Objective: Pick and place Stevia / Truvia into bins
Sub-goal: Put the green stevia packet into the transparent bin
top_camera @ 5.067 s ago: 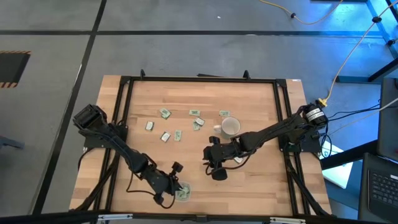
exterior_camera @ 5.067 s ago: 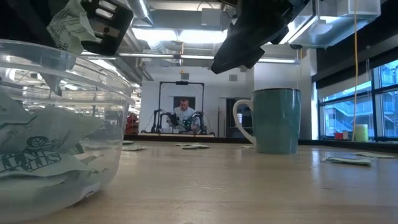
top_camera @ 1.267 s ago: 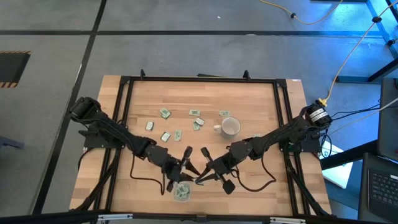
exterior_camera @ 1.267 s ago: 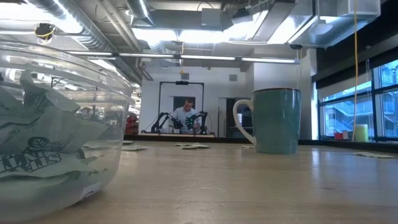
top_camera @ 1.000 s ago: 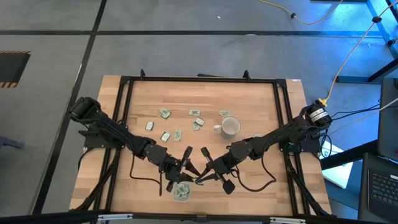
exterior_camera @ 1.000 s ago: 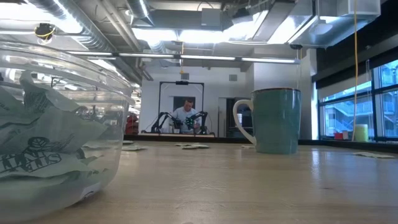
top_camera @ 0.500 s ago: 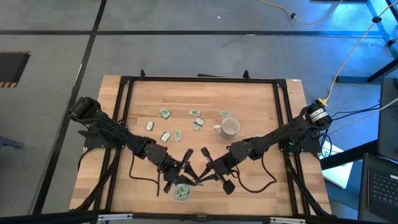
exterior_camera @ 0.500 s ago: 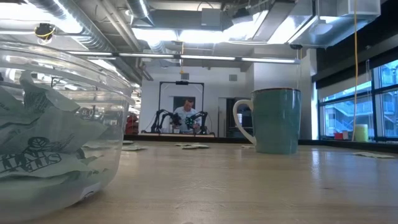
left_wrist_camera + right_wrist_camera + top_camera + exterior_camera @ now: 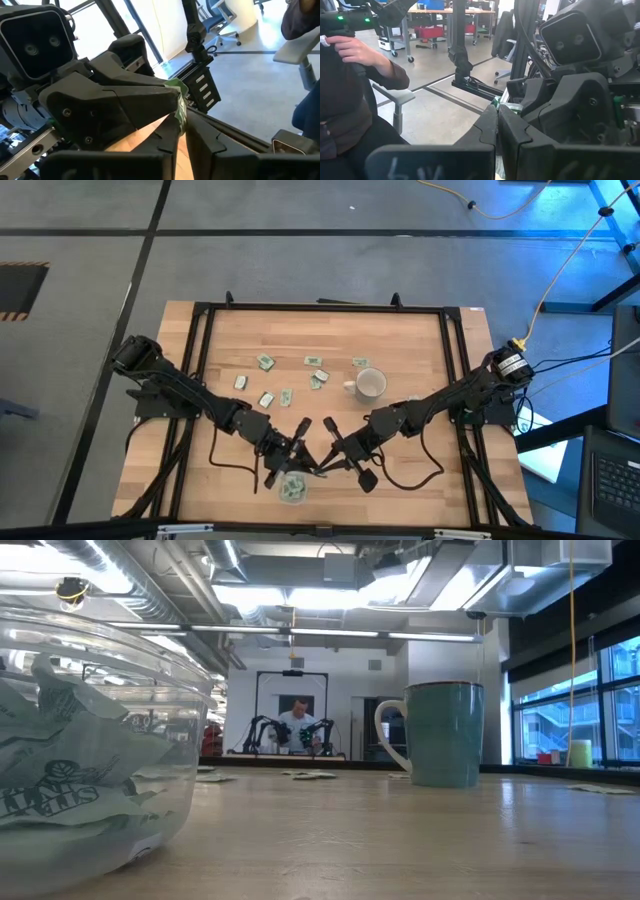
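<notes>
1. A green sachet (image 9: 177, 97) sits pinched between both grippers' tips above the table, just beside the clear dish (image 9: 292, 491).
2. Left gripper (image 9: 306, 442) and right gripper (image 9: 322, 463) both clamp it.
3. Pulling apart could tear it.

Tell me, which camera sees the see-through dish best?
The low view: the dish fills its left side, packets inside. The high view shows it tiny below both grippers. The wrist views miss it.
</notes>
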### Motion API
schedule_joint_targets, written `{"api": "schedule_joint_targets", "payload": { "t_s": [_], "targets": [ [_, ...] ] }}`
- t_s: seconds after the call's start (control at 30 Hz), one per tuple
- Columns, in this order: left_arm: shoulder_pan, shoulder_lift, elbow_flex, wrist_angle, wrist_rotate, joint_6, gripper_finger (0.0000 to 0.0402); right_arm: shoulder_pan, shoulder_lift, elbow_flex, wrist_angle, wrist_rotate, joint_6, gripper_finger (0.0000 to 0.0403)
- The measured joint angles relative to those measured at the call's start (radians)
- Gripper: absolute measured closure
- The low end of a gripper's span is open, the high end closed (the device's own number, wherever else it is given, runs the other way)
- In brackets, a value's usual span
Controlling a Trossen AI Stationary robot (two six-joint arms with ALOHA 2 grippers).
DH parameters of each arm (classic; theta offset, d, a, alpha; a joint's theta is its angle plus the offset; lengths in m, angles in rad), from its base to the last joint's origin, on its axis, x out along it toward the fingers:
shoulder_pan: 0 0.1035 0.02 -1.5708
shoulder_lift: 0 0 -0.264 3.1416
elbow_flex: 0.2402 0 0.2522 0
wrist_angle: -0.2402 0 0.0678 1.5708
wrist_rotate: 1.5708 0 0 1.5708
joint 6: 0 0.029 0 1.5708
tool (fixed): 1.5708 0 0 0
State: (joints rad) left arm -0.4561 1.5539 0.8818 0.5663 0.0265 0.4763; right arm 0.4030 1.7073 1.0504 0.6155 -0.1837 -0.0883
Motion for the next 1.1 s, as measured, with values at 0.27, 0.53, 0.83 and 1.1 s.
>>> {"api": "schedule_joint_targets", "payload": {
  "t_s": [0.27,0.53,0.83,1.1],
  "targets": [
    [0.0,0.0,0.0,-0.001,0.0,-0.001,0.0387,0.0,0.0,0.0,0.0,0.001,0.002,0.0378],
    [0.0,0.0,0.0,-0.087,-0.008,-0.021,0.0392,0.0,-0.047,0.0,-0.119,0.0,0.046,0.0283],
    [0.0,0.0,0.0,-0.408,0.0,-0.235,0.0387,0.001,-0.122,0.001,-0.588,-0.001,0.274,0.026],
    [-0.021,0.0,-0.001,-0.531,0.099,-0.435,0.0391,0.029,-0.122,0.0,-0.919,0.049,0.374,0.026]
  ]
}}
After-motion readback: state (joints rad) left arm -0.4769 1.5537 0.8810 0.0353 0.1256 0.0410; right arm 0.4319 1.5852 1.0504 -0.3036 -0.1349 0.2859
